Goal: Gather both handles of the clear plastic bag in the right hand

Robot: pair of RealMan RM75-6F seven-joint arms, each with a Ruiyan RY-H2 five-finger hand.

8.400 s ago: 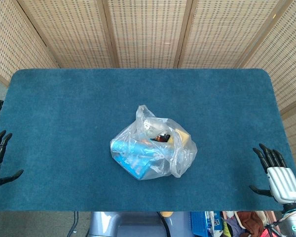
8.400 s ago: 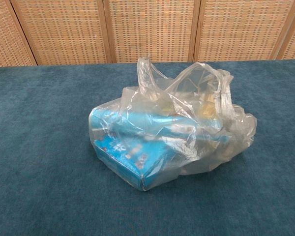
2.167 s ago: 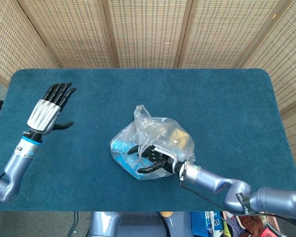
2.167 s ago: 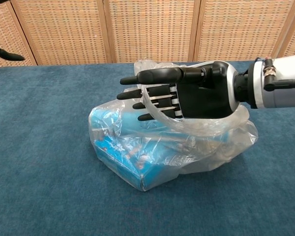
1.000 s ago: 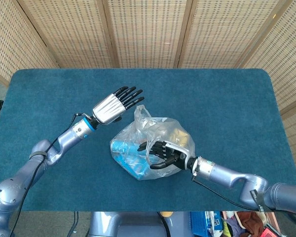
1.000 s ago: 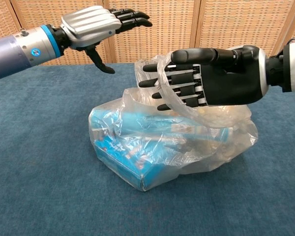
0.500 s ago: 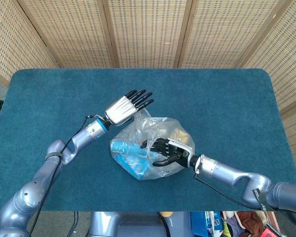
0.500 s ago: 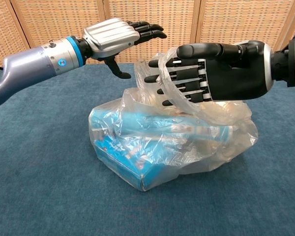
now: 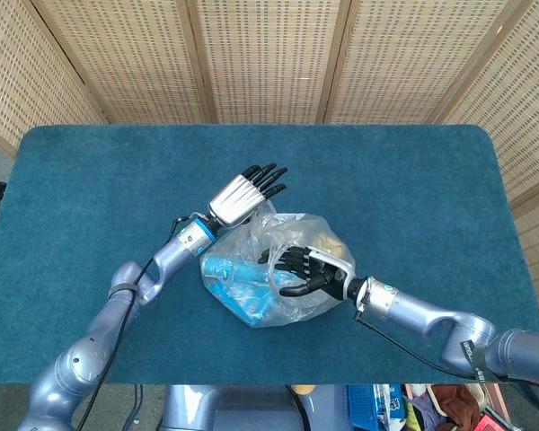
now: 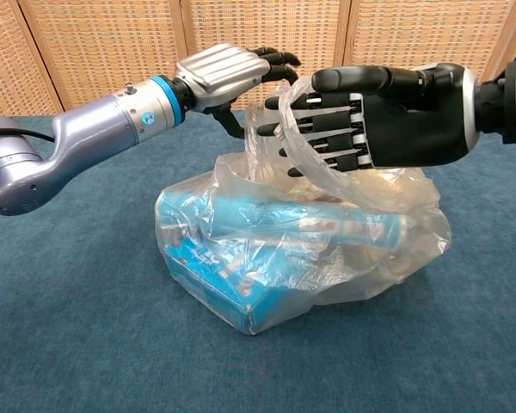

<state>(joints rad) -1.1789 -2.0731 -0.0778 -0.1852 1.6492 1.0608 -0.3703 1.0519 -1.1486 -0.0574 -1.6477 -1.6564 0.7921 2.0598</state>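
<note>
Head view: clear plastic bag [image 9: 274, 274] at mid-table [image 9: 413, 180], a blue box [image 9: 235, 280] showing through its near-left side. Right hand [image 9: 298, 270] thrust in from the bag's right, fingers spread, one handle loop [image 9: 337, 254] draped over the palm rather than clenched. Left hand [image 9: 247, 193] flat and released at the bag's far-left top, just by the free second handle [image 9: 262, 215]; half a second ago still a little short of it, a second ago well to the left.

Chest view: near handle loop [image 10: 314, 168] hooked across the right hand's fingers [image 10: 327, 138], hand [image 10: 378, 116] not closed on it. Left hand [image 10: 228, 73] now right behind the upright handle [image 10: 262, 129], fingers extended, grasping nothing. Likely meaning: one handle caught, the other about to be pinched and passed across.
</note>
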